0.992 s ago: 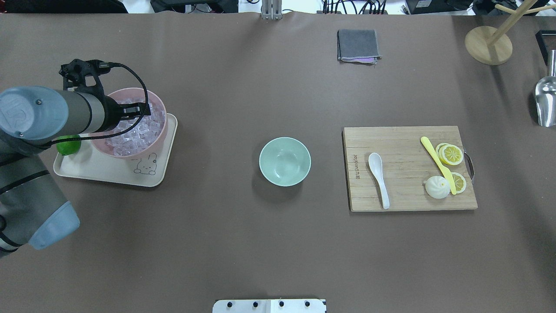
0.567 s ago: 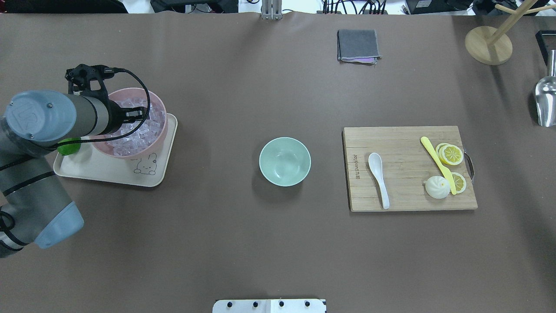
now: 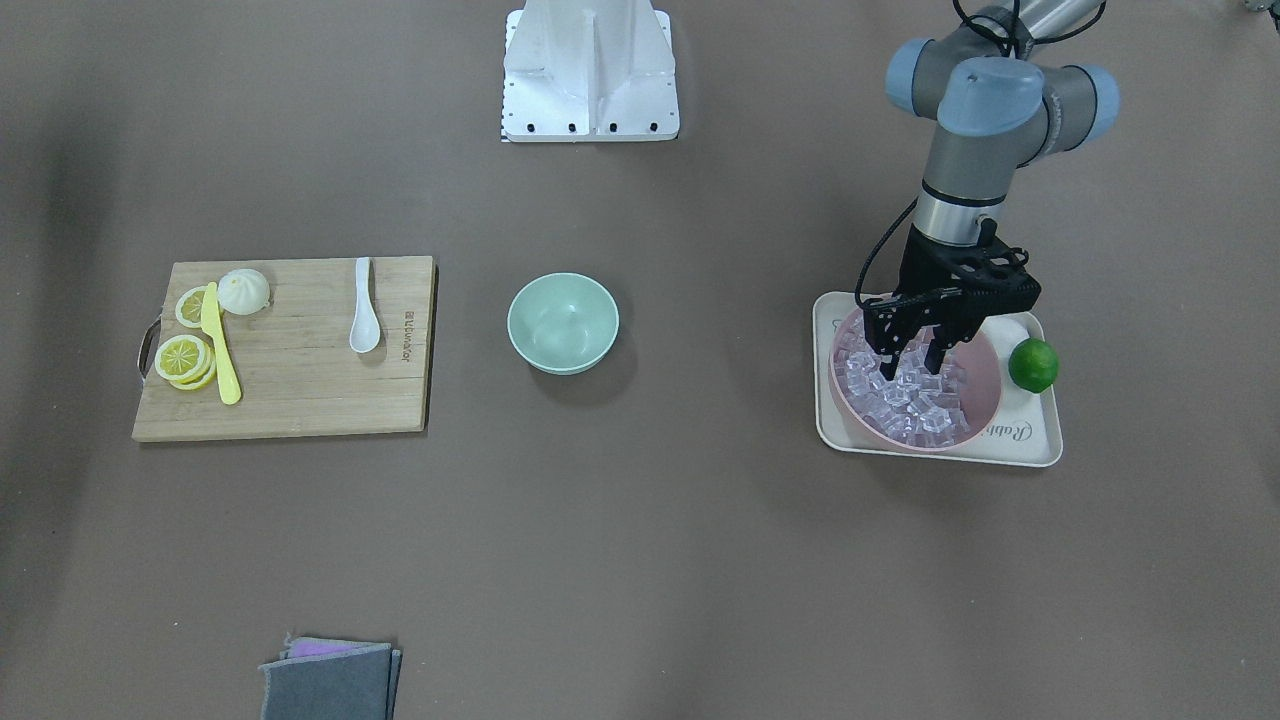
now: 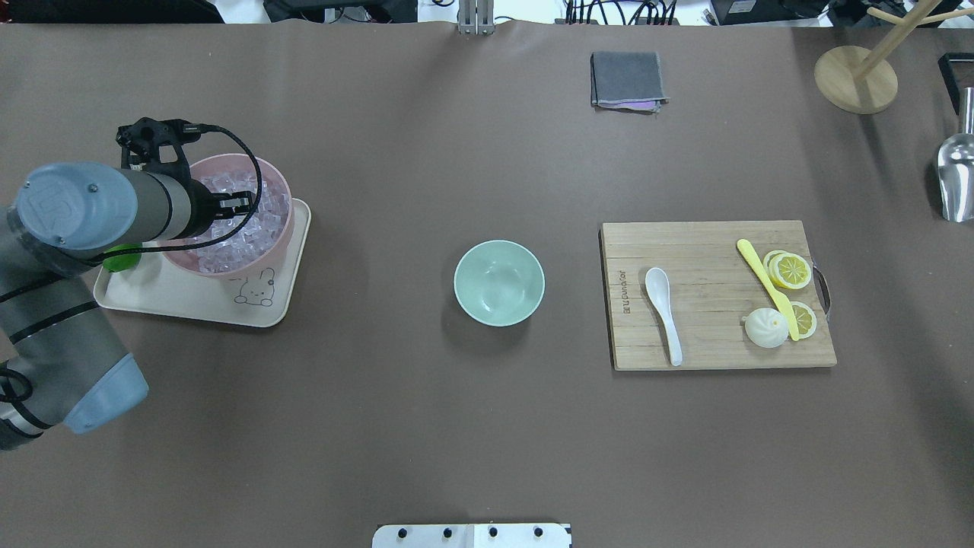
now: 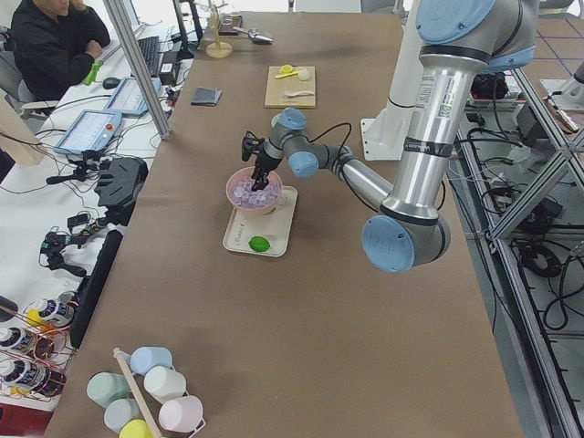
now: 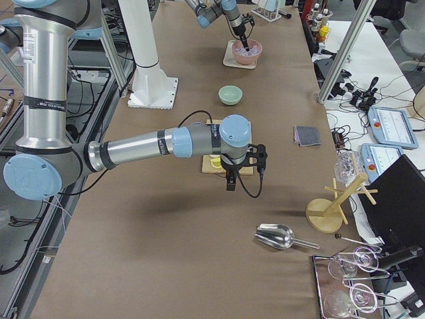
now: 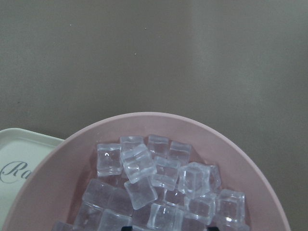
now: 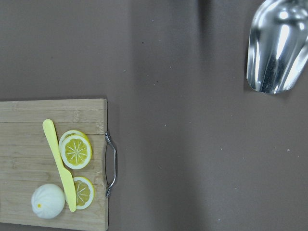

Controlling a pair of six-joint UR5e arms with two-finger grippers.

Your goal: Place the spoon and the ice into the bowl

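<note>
The white spoon (image 4: pixel 663 308) lies on the wooden cutting board (image 4: pixel 708 251), right of the empty mint-green bowl (image 4: pixel 499 282) at the table's middle. Clear ice (image 4: pixel 236 236) cubes fill a pink bowl (image 4: pixel 278 183) on a cream tray. My left gripper (image 3: pixel 910 362) stands open just over the ice pile, its fingers (image 3: pixel 886 366) apart and pointing down into the pink bowl. The left wrist view shows the ice (image 7: pixel 144 178) close up. My right gripper (image 6: pixel 230 181) hangs above the table beside the board; I cannot tell whether it is open or shut.
The cream tray (image 4: pixel 190 304) also carries a lime (image 3: pixel 1033 365). On the board lie a yellow knife (image 4: pixel 765 285), lemon slices (image 4: pixel 791 270) and a white bun (image 4: pixel 765 328). A grey cloth (image 4: pixel 627 79) lies near the table's far edge, and a wooden stand (image 4: pixel 856 80) and a metal scoop (image 4: pixel 955 179) sit at the far right.
My left arm has shifted slightly and its gripper has sunk closer to the ice in the pink bowl. Spoon and mint-green bowl have not moved.
</note>
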